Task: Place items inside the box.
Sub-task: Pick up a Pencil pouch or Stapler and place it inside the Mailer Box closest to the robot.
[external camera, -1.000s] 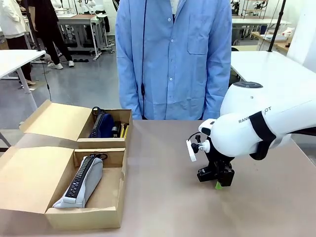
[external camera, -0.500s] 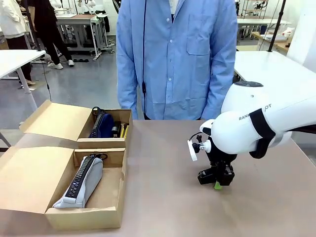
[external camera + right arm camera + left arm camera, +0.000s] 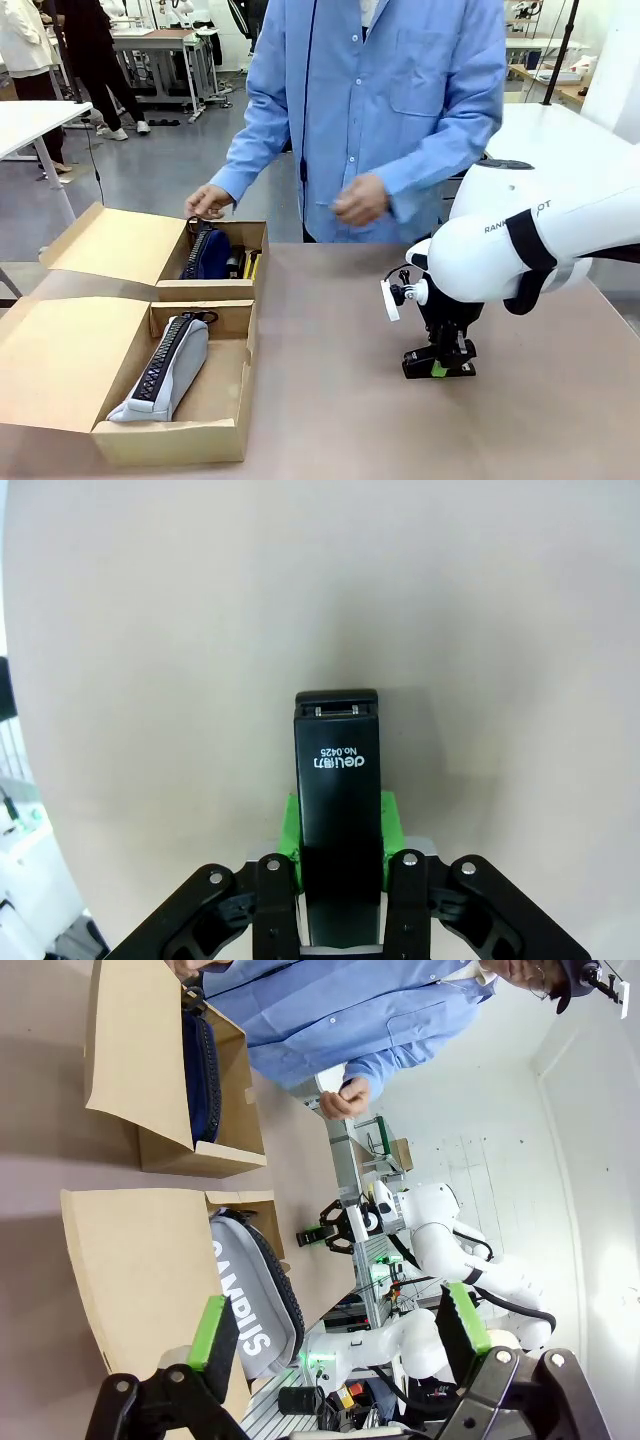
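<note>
Stapler (image 3: 338, 770) in right hand (image 3: 338, 825); person's hand (image 3: 208, 200) seemingly touching far box (image 3: 205, 290).

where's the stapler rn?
The stapler is clamped in the right gripper, down at the table on the robot's right in the front view, well clear of the two cardboard boxes at the left.

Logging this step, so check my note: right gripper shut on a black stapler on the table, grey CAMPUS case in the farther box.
Not right: the front view shows the grey CAMPUS case in the nearer box; the navy case is in the farther box. The right gripper is shut on the black stapler on the table.
</note>
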Robot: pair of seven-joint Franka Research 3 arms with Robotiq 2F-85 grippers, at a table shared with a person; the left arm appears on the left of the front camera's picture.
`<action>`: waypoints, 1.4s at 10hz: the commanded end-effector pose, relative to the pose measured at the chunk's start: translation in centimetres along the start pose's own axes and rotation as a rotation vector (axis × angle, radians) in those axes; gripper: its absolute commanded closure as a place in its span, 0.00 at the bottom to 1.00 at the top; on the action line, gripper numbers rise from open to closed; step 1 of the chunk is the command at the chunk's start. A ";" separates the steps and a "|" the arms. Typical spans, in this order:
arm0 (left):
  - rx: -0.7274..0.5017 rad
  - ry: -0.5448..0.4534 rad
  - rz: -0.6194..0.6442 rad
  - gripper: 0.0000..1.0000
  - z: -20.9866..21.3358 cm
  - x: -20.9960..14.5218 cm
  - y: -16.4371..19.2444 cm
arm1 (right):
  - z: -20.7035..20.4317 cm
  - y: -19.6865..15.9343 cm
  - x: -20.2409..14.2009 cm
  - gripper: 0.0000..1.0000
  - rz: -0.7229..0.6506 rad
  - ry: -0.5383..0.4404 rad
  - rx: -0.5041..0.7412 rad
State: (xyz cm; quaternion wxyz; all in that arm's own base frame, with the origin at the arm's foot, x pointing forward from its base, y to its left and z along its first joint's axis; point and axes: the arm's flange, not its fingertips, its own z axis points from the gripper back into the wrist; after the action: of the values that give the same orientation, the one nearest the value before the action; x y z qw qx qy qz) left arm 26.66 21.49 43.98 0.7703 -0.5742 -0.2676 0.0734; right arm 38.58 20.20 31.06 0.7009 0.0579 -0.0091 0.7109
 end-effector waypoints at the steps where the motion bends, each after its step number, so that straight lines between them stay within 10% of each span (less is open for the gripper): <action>1: -0.021 -0.011 -0.018 0.00 0.0 0.0 -0.1 | 0.4 0.1 -0.7 1.00 -0.004 -0.017 0.041; 6: -0.021 -0.011 -0.018 0.00 0.0 0.0 -0.1 | 11.8 8.4 -0.6 1.00 -0.494 -0.101 0.180; 9: -0.021 -0.011 -0.018 0.00 0.0 0.0 -0.1 | 14.2 13.4 1.0 1.00 -0.507 -0.115 0.181; 11: -0.021 -0.011 -0.018 0.00 0.0 0.0 -0.1 | 13.8 10.7 -0.1 1.00 -0.480 -0.083 0.198; 12: -0.021 -0.011 -0.018 0.00 0.0 0.0 -0.1 | 15.1 12.9 0.5 0.67 -0.486 -0.092 0.191; 14: -0.021 -0.011 -0.018 0.00 0.0 0.0 -0.1 | 14.5 11.6 3.4 0.67 -0.984 -0.294 0.211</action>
State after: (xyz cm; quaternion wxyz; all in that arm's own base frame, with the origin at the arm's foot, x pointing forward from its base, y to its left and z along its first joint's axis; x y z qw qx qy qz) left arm 26.66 21.49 43.99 0.7702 -0.5742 -0.2678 0.0733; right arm 27.82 19.18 46.47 0.8954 0.1882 0.0436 0.4011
